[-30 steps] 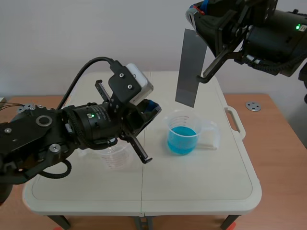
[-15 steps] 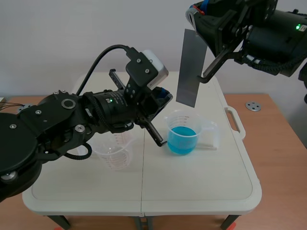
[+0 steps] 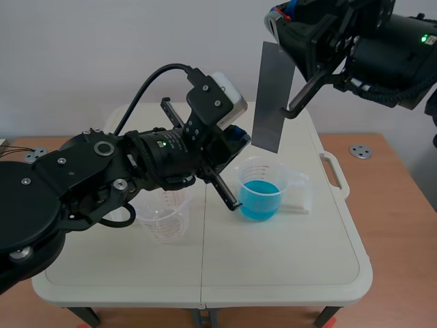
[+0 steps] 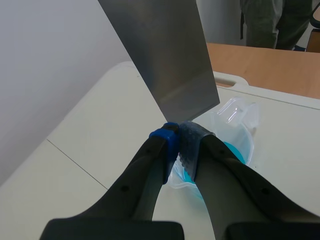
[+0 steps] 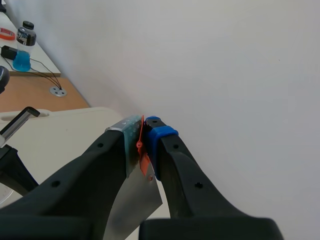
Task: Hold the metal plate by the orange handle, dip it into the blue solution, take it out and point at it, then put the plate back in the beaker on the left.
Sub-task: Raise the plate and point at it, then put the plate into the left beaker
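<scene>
The plate (image 3: 268,96) hangs in the air straight above the blue beaker (image 3: 260,191), clear of the liquid. Its long axis is nearly upright, with the lower end pointing down at the beaker and leaning slightly toward the robot's left. The right hand (image 5: 142,136), high above the beaker, is clamped on the orange handle (image 5: 143,152) at the plate's top end. The left hand (image 4: 179,140) is closed with nothing in it. Its tips are above the beaker at the plate's lower edge, but contact cannot be made out. An empty beaker (image 3: 162,219) stands to the robot's left of the blue beaker. Both are on a cream folding desk (image 3: 287,260), with brown wood (image 3: 403,205) to the right and a white wall (image 3: 102,55) behind.
</scene>
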